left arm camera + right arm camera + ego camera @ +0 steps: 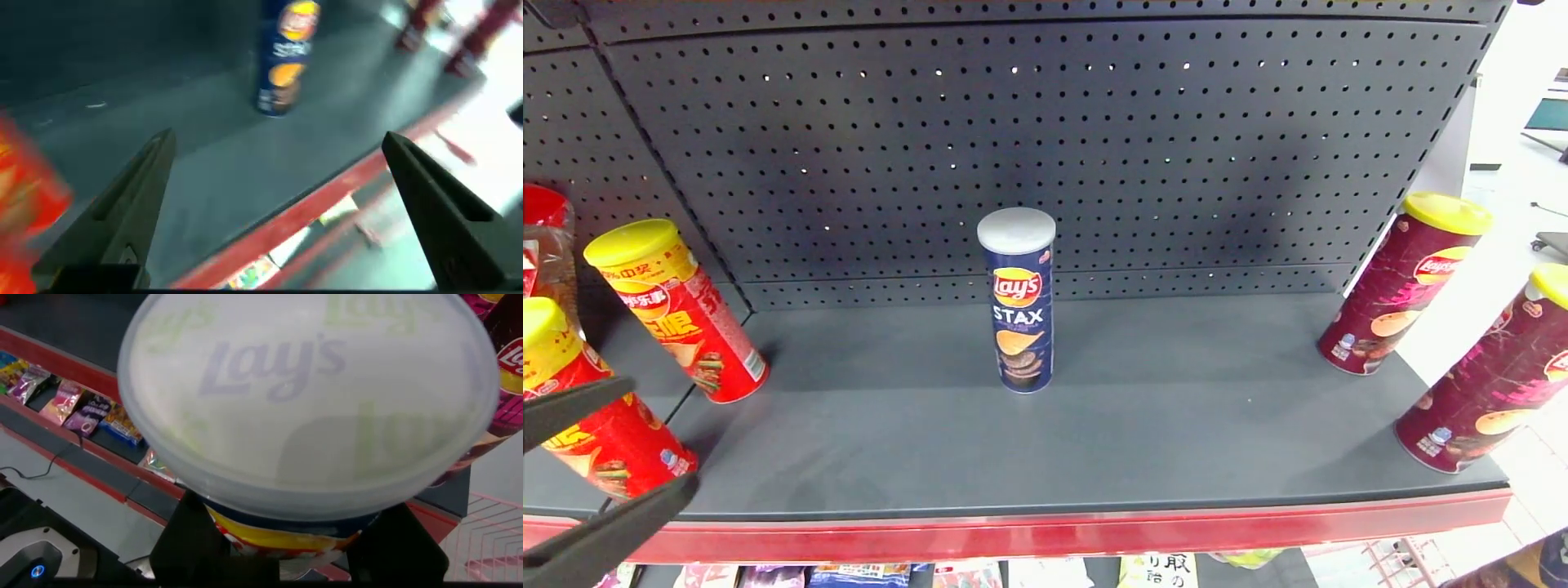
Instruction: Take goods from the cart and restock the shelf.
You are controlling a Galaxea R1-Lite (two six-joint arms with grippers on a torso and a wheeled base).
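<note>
- The shelf board (1176, 425) is finished in matt dark grey metal; the back panel (1045, 147) is perforated.
- The front strip (1094, 527) is coated in glossy red.
- The blue can (1022, 327) is wrapped in glossy print and capped in matt grey plastic.
- At its 3 o'clock, maroon cans (1388, 302) are lidded in yellow plastic.
- The chip can (278, 535) is topped by smooth translucent plastic.

Head camera sits high: we look forward and down over the shelf (1176, 425) to its pegboard (1045, 147), at middling range. Left wrist camera rides low off the red front rail (327, 196), facing across the deck between the left gripper (278, 137)'s spread fingers. We find the blue can (282, 65) in both. Right wrist camera looks down, very near, on the white-lidded can (306, 400) clamped in the right gripper (294, 551). The rail and maroon cans (507, 359) behind it recur in the head view.
</note>
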